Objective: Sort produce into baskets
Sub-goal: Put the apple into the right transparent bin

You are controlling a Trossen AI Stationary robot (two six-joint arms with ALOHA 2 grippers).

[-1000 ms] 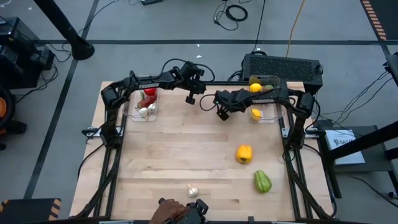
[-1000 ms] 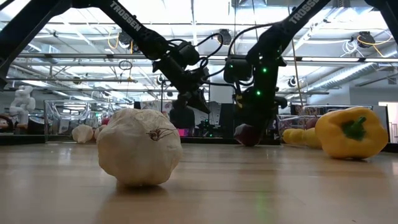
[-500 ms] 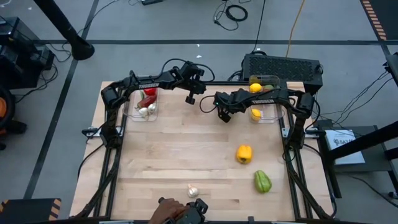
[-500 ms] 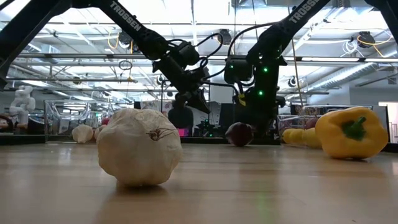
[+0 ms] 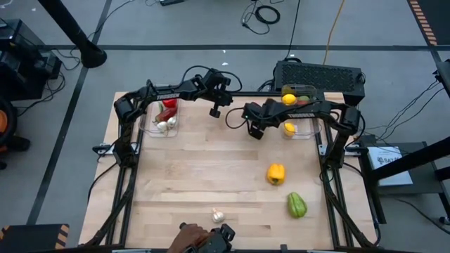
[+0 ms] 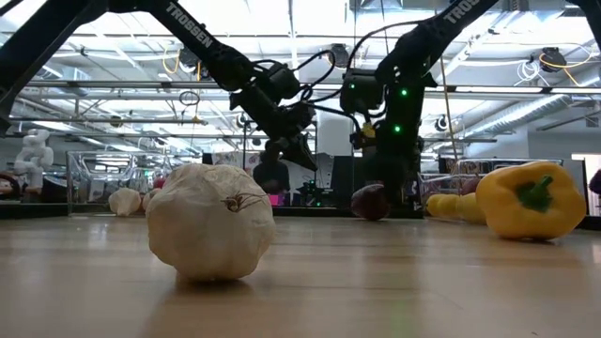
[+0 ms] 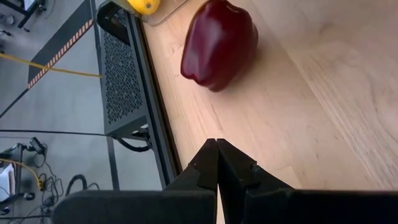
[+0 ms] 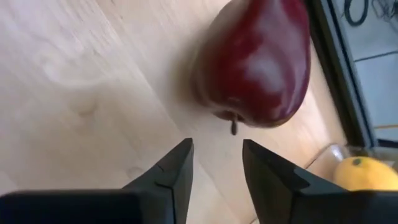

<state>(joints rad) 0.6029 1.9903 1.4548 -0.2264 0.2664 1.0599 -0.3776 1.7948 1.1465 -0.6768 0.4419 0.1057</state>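
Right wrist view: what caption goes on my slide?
Open right pincer hovers just short of a dark red apple on the wooden table.

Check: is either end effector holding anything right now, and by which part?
Nothing held. Right end effector is open, short of the red apple on the table; left end effector is shut and empty.

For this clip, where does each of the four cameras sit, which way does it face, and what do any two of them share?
High view: overhead, straight down; both arms, left gripper and right gripper over the table.
Low view: table height, looking level past the garlic; arms descend from above.
Left wrist view: past closed fingers at the dark red apple.
Right wrist view: past parted fingers at the same apple.
Shared: both wrist views and the low view show that apple.
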